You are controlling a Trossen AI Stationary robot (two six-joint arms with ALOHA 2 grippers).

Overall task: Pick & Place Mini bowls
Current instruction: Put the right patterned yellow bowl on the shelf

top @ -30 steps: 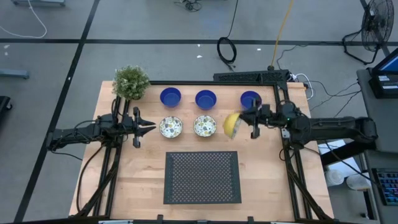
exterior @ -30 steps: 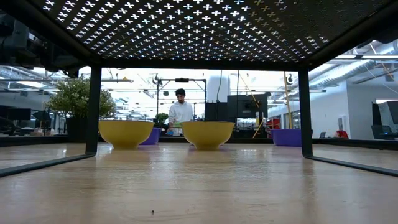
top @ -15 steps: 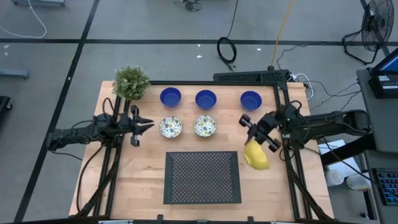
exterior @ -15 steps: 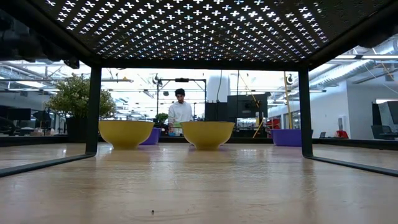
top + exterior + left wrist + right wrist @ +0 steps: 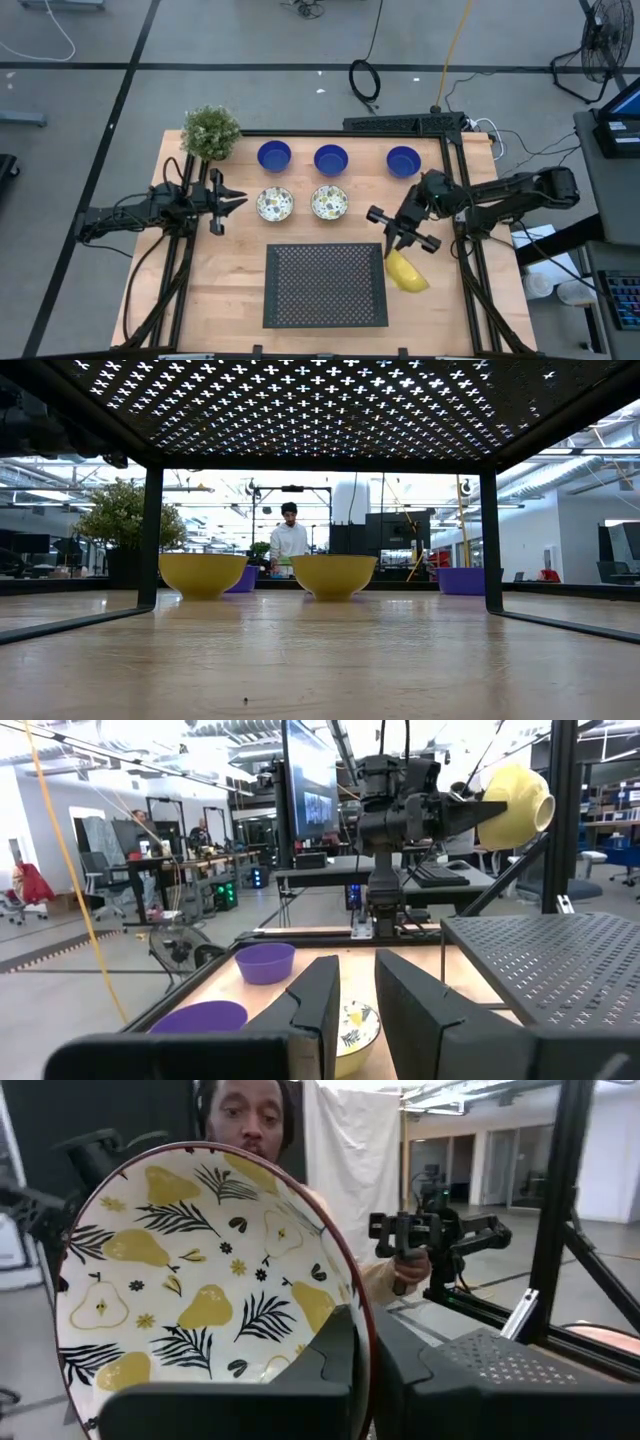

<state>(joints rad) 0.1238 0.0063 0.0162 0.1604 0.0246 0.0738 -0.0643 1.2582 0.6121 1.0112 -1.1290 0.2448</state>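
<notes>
My right gripper (image 5: 401,240) is shut on a mini bowl (image 5: 406,271), yellow outside and white with a pear and leaf print inside (image 5: 200,1270). It hangs in the air by the black rack's right edge (image 5: 385,285); the left wrist view shows it high up (image 5: 515,803). Two more printed bowls (image 5: 274,204) (image 5: 329,202) rest on their bases in a row, with three blue bowls (image 5: 274,155) (image 5: 331,159) (image 5: 403,160) behind them. My left gripper (image 5: 236,203) is open, level, just left of the left printed bowl (image 5: 356,1025). My right gripper holds the printed bowl by its rim (image 5: 362,1320), one finger (image 5: 330,1355) inside the bowl and one (image 5: 405,1355) outside. The fingers come roughly level from the table's far right. The bowl is lifted clear and turned on its side, its yellow outside facing up.
The black perforated rack (image 5: 325,285) stands on legs at the table's near middle; the low view looks out from under it (image 5: 320,400). A leafy potted plant (image 5: 211,132) stands at the far left corner. A person shows in the room beyond (image 5: 290,540).
My right gripper has carried the printed bowl from its place in the row beside the right blue bowl toward the near edge. It turned as it went, and the bowl now hangs beside the rack's right edge. The left arm rose and tilted slightly.
</notes>
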